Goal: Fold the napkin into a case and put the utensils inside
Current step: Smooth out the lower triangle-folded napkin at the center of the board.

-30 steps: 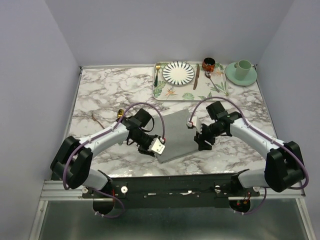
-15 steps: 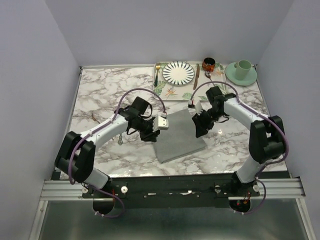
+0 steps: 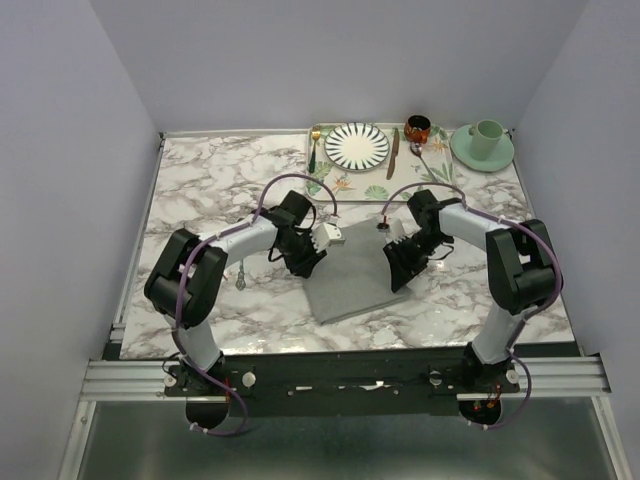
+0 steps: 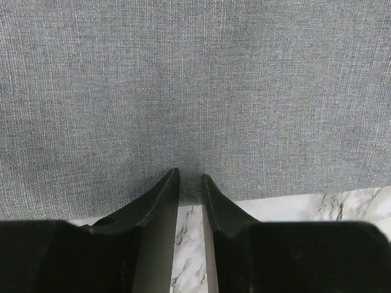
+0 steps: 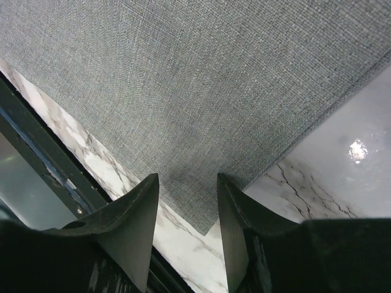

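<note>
Left hand [image 4: 190, 177] is seen nearly closed at the napkin's [image 3: 352, 278] edge; whether it is gripped cannot be told. Napkin is laid flat on the surface [image 3: 215, 180], between the arms. Right hand [image 5: 187, 180] is held open, with the napkin's right corner straddled.

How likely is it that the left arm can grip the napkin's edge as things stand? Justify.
Probably yes: the left gripper sits right at the edge of the napkin, jaws slightly parted, with nothing in the way.

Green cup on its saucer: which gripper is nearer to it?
Right. The right gripper is at the right edge of the napkin, toward the green cup; the left gripper is farther away, at the napkin's left edge.
</note>
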{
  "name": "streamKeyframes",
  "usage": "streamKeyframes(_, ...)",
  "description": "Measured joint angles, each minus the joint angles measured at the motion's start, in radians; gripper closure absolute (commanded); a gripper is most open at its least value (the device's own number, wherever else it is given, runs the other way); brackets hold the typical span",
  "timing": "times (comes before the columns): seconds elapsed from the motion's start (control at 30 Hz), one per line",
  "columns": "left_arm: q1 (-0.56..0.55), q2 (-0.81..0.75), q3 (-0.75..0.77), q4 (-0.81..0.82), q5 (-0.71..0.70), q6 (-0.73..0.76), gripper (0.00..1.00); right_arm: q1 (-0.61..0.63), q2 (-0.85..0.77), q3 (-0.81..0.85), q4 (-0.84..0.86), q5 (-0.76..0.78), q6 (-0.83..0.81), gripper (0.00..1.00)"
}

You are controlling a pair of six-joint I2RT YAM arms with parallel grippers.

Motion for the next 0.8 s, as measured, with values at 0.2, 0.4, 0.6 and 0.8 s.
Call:
streamKeyframes(0.2,0.024,-0.065,-0.018,-0.009,0.005,-0.005,0.49,-0.006,-0.057,0.013,-0.029,0.0,0.035,0.43)
streamKeyframes(0.4,-0.06,-0.27,-0.053,0.019,-0.004,-0.027,0.49,-0.01,-0.162,-0.003,-0.04,0.028,0.038,0.43)
streamKeyframes(0.6,-0.146,-0.208,-0.068,0.047,-0.08,-0.098,0.54,-0.01,-0.07,0.002,-0.032,0.064,0.056,0.45)
streamKeyframes(0.8,-0.136,-0.045,-0.046,0.041,-0.177,-0.185,0.55,-0.01,0.096,0.139,-0.063,0.113,0.069,0.47)
